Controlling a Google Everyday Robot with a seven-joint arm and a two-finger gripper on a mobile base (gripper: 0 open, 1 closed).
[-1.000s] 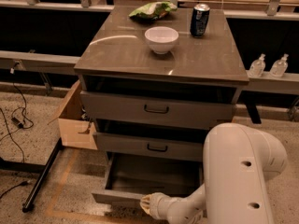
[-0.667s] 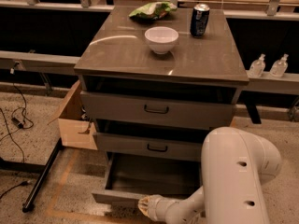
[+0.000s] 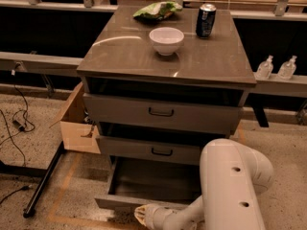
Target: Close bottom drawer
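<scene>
Bottom drawer (image 3: 144,181): the lowest of three in a grey desk (image 3: 120,51). It is pulled well out past the desk's front edge, its bare grey inside on show and its low front panel toward the onlooker.
Gripper (image 3: 142,215): a pale tip at the end of a white arm (image 3: 232,186), down near the floor. It sits right at the outer face of the drawer's front panel, a little left of the panel's middle. Whether it touches the panel cannot be told, but it is shut.
Just changed: over the last second the gripper has crept slightly left along the front panel. The drawer stands as far out as it did before.
Meaning for the task: this looks like lining up for a push, not the push itself. The closing travel toward the desk's back edge is all still to do.
Arm: a bulky white body by the desk's front right corner, hiding the right part of the drawer and its handle.
Other drawers: the middle drawer (image 3: 144,150) and top drawer (image 3: 160,113), each with a black handle, sit much further in.
Desk top: a white bowl (image 3: 166,40) near the middle and a can (image 3: 206,20) toward the back right corner.
</scene>
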